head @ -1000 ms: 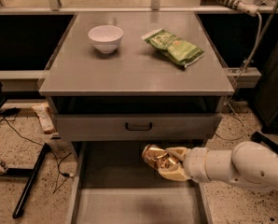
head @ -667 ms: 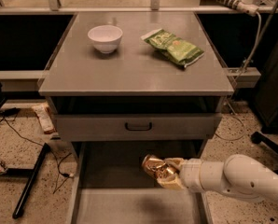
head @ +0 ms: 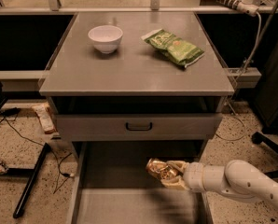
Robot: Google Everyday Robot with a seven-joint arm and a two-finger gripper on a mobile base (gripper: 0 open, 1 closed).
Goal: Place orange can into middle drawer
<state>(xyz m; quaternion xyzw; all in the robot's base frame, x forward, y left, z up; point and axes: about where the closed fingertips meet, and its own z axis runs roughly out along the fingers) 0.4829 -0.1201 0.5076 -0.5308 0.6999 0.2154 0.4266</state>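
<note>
The orange can [head: 157, 169] is a shiny gold-orange can held in my gripper [head: 169, 175], which is shut on it. The can hangs on its side over the right part of the open middle drawer [head: 115, 171], a wide grey drawer with a flat floor and low side walls. My white arm [head: 237, 181] comes in from the lower right, over the drawer's right wall. I cannot tell whether the can touches the drawer floor.
A white bowl [head: 105, 38] and a green snack bag [head: 174, 46] lie on the cabinet top [head: 129, 69]. A shut drawer front with a black handle [head: 139, 126] sits above the open drawer. Cables and a black stand leg [head: 31, 181] lie on the floor at left.
My gripper and the can have moved lower and slightly right over the open drawer; the arm has dropped toward the lower right.
</note>
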